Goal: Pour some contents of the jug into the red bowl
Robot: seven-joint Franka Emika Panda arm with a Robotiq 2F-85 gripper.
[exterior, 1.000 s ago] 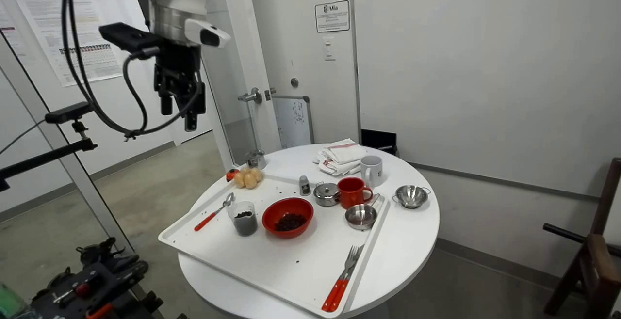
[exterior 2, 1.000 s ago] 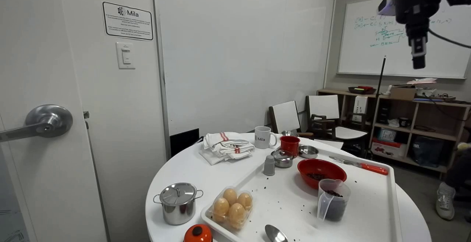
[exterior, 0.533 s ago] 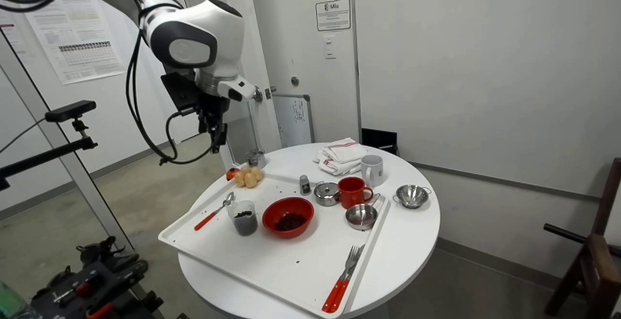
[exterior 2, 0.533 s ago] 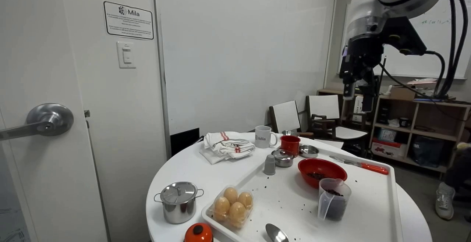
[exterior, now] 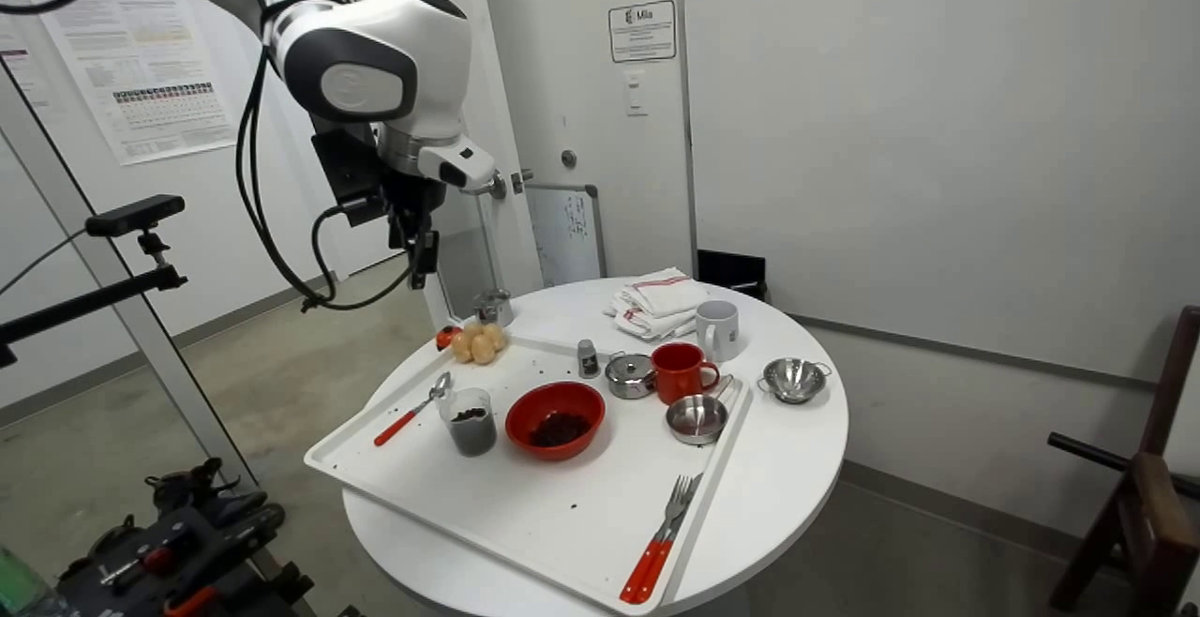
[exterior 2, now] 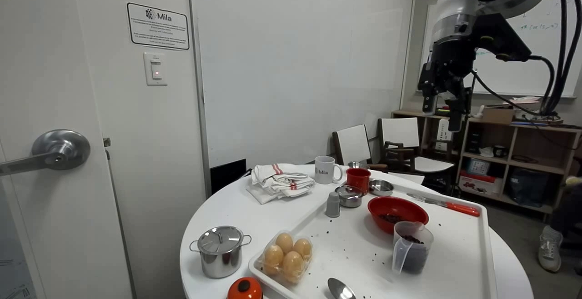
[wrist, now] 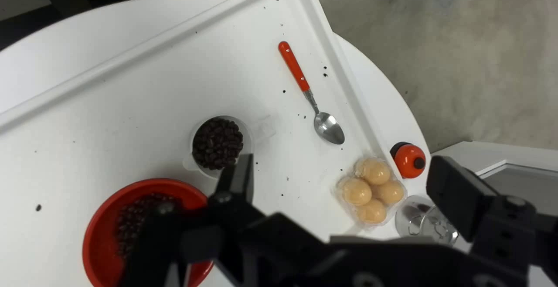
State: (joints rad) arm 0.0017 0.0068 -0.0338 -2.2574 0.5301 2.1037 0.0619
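The jug (exterior: 472, 437) is a clear plastic cup with a handle, standing upright on the white tray and partly filled with dark beans. It also shows in an exterior view (exterior 2: 413, 256) and, from above, in the wrist view (wrist: 250, 141). The red bowl (exterior: 525, 411) stands beside it with dark beans inside; it also shows in an exterior view (exterior 2: 381, 221) and the wrist view (wrist: 99, 228). My gripper (exterior 2: 441, 113) is open and empty, high above the tray. In the wrist view its fingers stand wide apart (wrist: 344, 171); the left one covers part of the bowl and reaches the jug's edge.
A spoon (wrist: 329, 128), packed eggs (wrist: 373, 171), an orange-red lidded thing (exterior 2: 245, 288) and a metal pot (exterior 2: 221, 256) lie near the jug. A grey shaker (exterior: 588, 360), metal pans, a red mug (exterior: 679, 373), white mug (exterior: 717, 326), towels (exterior: 661, 303) and fork and knife (exterior: 662, 542) surround the bowl.
My arm has swung down and inward over the table, then risen very slightly in the last half second. The jug, the bowl and the other things have not moved.
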